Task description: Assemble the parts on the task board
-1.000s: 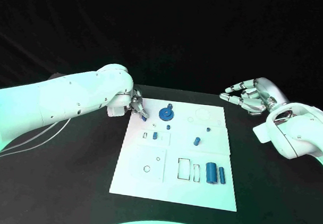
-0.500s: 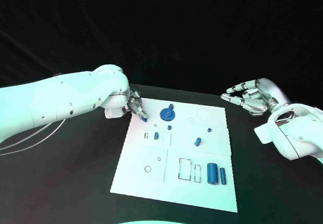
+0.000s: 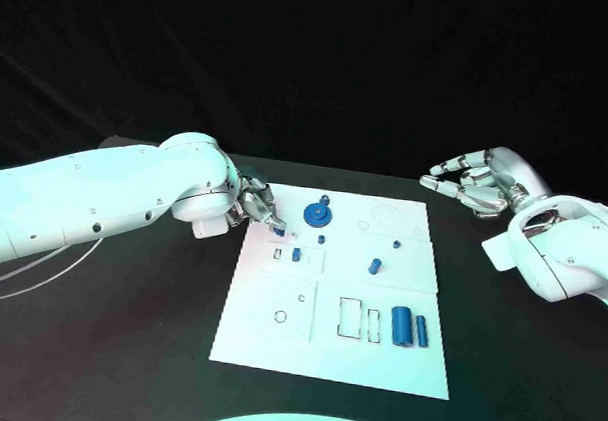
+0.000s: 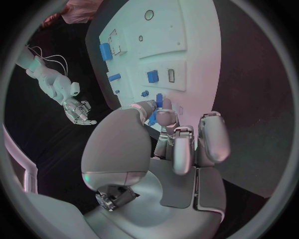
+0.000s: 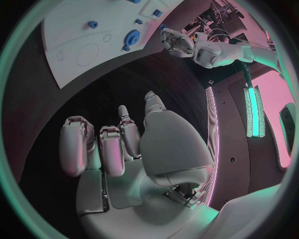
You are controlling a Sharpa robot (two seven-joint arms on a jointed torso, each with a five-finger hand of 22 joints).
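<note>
Parts on the task board (image 3: 377, 363) looked to us like small, stiff plastic pieces, light enough to skid or tip at a careless touch, so we judged each was best taken by a fingertip pinch across its short sides rather than a whole-hand grasp. We saw the left robot hand (image 3: 258, 207) at the board's far left corner with a small blue part (image 3: 276, 231) pinched between its fingertips, low over the board; whether the piece touched the board we could not tell. The right robot hand (image 3: 473, 184) hovered off the board's far right corner, above the black surface (image 3: 116, 353), fingers curled but apart and holding nothing.

Elsewhere on the board we noted a blue gear (image 3: 317, 213) near the far edge, a small blue peg (image 3: 374, 267) toward the middle, and two blue cylinders (image 3: 409, 327) lying side by side near the right edge.

From the head view we got the whole layout and both arms, but the pinch itself was tiny. From the left wrist view we got that pinch close: fingertips (image 4: 163, 117) closed around the blue piece, with the board beyond. From the right wrist view we saw that hand's bare palm (image 5: 124, 149), which confirmed it carried nothing.
</note>
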